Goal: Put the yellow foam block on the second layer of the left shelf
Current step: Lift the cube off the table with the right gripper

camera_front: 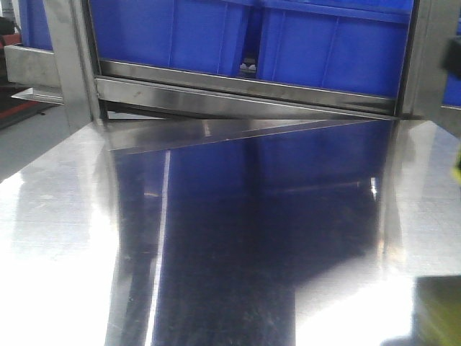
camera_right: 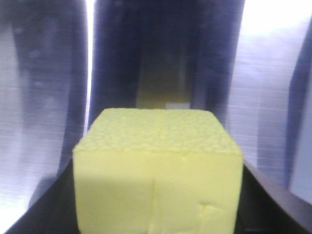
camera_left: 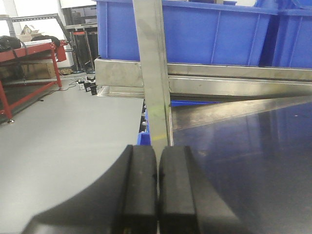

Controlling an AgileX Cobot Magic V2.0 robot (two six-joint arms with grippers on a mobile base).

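Fingers (camera_left: 141,185) of your left gripper (camera_left: 157,163) were nearly closed, black pad close to black pad, with nothing between them. That gripper hung by the left edge of the steel shelf surface (camera_left: 253,161) and pointed at a steel upright post (camera_left: 152,73) straight ahead of it. To the left of the post you had grey floor (camera_left: 63,131) and, well apart at the far left, a red-framed table (camera_left: 29,53). Behind the post, blue bins (camera_left: 214,34) stood on a steel rail (camera_left: 234,80) above the shelf surface.

From the front-facing view, you saw that same surface spread wide and shiny. It mirrored the blue bins as a dark patch down its middle, and a brighter bare strip ran along each side.

Further right, your right gripper (camera_right: 158,168) held the yellow foam block (camera_right: 161,136), its dark fingers (camera_right: 268,200) closed against the block's left and right faces. The block sat square and upright between them, with its pitted top face showing and a faint seam running down the front. Beyond it lay the polished steel, carrying a dull yellowish reflection. You could not tell from these views whether the block touched that steel or hung just above it.
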